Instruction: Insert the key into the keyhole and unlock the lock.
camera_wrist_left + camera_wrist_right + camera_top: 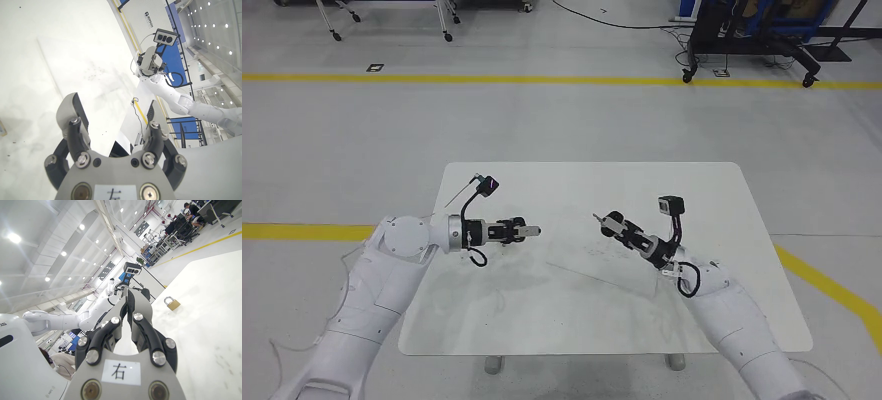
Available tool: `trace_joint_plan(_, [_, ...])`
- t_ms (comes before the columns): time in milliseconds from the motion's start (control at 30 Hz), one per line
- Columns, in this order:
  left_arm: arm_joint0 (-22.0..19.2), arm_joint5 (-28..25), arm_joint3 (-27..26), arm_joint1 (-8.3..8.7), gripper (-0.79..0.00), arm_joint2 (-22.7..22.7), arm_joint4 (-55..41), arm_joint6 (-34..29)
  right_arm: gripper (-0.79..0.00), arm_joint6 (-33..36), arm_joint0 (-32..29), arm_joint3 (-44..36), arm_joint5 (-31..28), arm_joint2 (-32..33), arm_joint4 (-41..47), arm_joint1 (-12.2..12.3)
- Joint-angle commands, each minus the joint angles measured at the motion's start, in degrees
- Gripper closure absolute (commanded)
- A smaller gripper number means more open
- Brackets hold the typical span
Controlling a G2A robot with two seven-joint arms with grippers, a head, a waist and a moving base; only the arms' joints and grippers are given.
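One brass padlock [173,303] is on the one white table [642,310]. There are two claws, one left claw [114,103] and one right claw [128,294], and each has two fingers [80,108].

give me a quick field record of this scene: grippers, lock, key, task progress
left gripper: open, empty, above the table
right gripper: shut, with a thin metal sliver past its tips, likely the key
padlock: brass, shackle looks closed, lying on the table, nothing touching it
arms: the two grippers point at each other over the table's middle, apart
progress: key not yet in the keyhole
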Motion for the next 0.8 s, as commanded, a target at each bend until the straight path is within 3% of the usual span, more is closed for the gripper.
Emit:
trace_joint_plan(0, [0.0, 0.0, 0.0, -0.01, -0.785, 0.0, -0.1, 0.0, 0.000, 0.0, 0.0, 0.0, 0.0, -0.1, 0.0, 0.0])
trace_joint_plan(167, [0.7, 0.2, -1.9, -0.05, -0.785, 1.3, 3.8, 1.2, 0.000, 0.0, 0.0, 0.0, 0.0, -0.1, 0.0, 0.0])
trace_joint_plan(300, [4.4, 4.9, -12.5, 0.70, -0.785, 2.6, 27.0, 11.7, 0.000, 0.0, 0.0, 0.0, 0.0, -0.1, 0.0, 0.0])
trace_joint_plan(533, [13.9, 14.9, -28.6, 3.97, -0.785, -5.6, 50.3, 10.9, 0.000, 0.0, 0.0, 0.0, 0.0, -0.1, 0.0, 0.0])
trace_joint_plan(700, [14.6, 16.7, -27.2, 4.39, -0.785, -6.3, 57.7, 11.3, 0.000, 0.0, 0.0, 0.0, 0.0, -0.1, 0.0, 0.0])
trace_joint_plan(767, [13.2, 15.8, -24.4, 3.95, -0.785, -5.1, 55.0, 12.4, 0.000, 0.0, 0.0, 0.0, 0.0, -0.1, 0.0, 0.0])
